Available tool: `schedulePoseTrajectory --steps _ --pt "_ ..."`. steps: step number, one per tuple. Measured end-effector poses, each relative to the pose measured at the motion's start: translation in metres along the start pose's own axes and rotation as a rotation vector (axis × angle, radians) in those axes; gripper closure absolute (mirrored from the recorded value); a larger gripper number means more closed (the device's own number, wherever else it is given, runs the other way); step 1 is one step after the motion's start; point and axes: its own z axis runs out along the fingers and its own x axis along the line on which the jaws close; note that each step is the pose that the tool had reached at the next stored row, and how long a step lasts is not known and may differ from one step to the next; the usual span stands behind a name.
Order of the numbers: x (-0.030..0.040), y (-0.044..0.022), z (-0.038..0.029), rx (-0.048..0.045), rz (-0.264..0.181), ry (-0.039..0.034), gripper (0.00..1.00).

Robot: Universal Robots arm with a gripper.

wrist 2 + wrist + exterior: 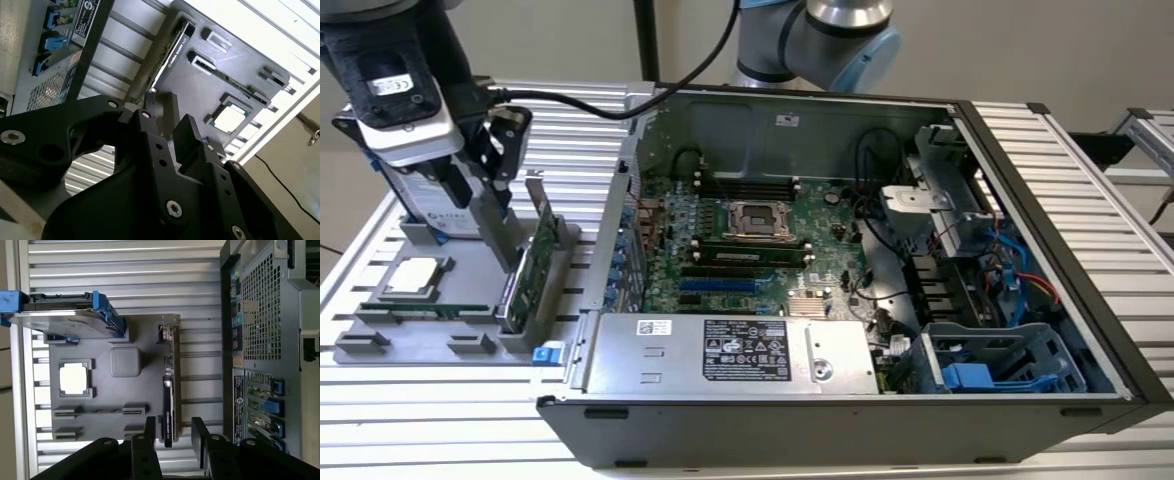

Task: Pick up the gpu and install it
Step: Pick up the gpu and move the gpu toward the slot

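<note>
One slatted table (pixel 440 420), beige wall (pixel 1041 50), upright gpu (pixel 534 265)

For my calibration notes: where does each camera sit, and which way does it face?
Exterior view: off the arm, high, looking down on the computer case and tray; arm shows.
First wrist view: on the arm, straight down onto the gpu; gripper shows.
Second wrist view: on the arm, slanting past the gripper.
All share gpu and tray.

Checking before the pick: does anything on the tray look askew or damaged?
Nothing stands out. The gpu stands upright in its tray slot, and the drive and processor sit squarely in theirs. The gripper has its jaws open over the gpu.
</note>
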Motion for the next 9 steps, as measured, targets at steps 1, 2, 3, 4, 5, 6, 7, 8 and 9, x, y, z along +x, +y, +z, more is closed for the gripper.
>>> schedulePoseTrajectory --steps 1,2,3,4,5,6,7,8,9 --pt "0.0001 0.0006 0.0009 0.0000 0.000 0.0000 0.00" --pt "0.0001 0.0011 0.0017 0.0000 0.000 0.0001 0.00" --pt "0.0001 0.0016 0.0026 0.0000 0.000 0.0000 0.00" --pt "0.0002 0.0021 0.0035 0.0000 0.000 0.0000 0.00" --pt "0.0002 0.0025 0.0045 0.0000 0.000 0.0000 0.00" --pt "0.0002 0.0029 0.0053 0.0000 0.000 0.0000 0.00" --pt "0.0003 0.0033 0.0062 0.0000 0.000 0.0000 0.00" --pt "0.0003 0.0036 0.0071 0.0000 0.000 0.0001 0.00" --pt "0.0003 0.0039 0.0079 0.0001 0.000 0.0001 0.00"
